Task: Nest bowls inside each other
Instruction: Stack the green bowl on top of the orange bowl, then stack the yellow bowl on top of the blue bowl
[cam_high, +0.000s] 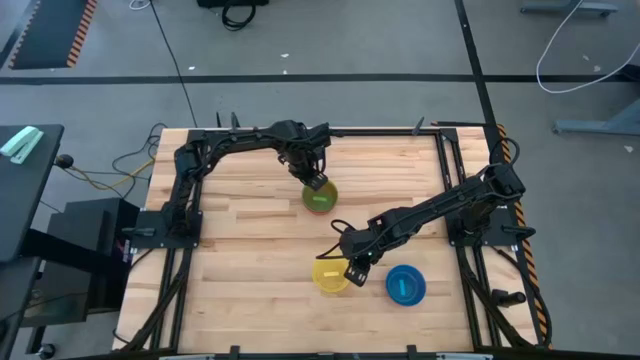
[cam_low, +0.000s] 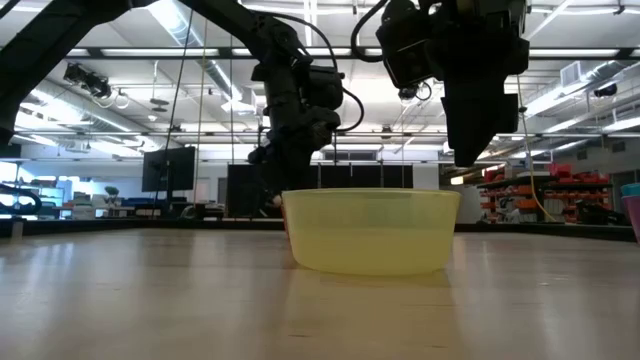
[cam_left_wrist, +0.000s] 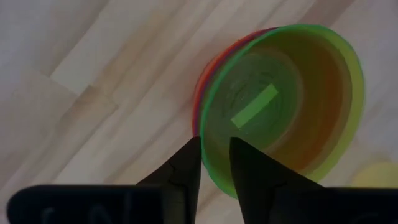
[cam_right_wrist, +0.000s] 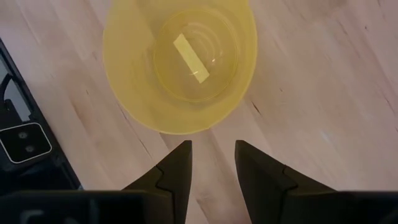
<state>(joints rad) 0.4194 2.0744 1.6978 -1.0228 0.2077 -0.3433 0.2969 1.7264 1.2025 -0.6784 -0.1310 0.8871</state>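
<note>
The translucent yellow plastic bowl (cam_low: 371, 231) and round blue plastic bowl (cam_high: 405, 284) remain loose by the tabletop's near edge; a green-topped stack (cam_high: 320, 197), apparently several bowls, is being released at its rim by the left gripper (cam_left_wrist: 215, 163), while the right gripper (cam_right_wrist: 212, 158) is held slightly apart over the yellow bowl

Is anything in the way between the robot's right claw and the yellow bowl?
Nothing visible is. The right gripper hangs just beside the yellow bowl, fingers open, with only bare table between them. The blue bowl sits off to the gripper's other side, and the green stack is farther away under the left gripper.
</note>
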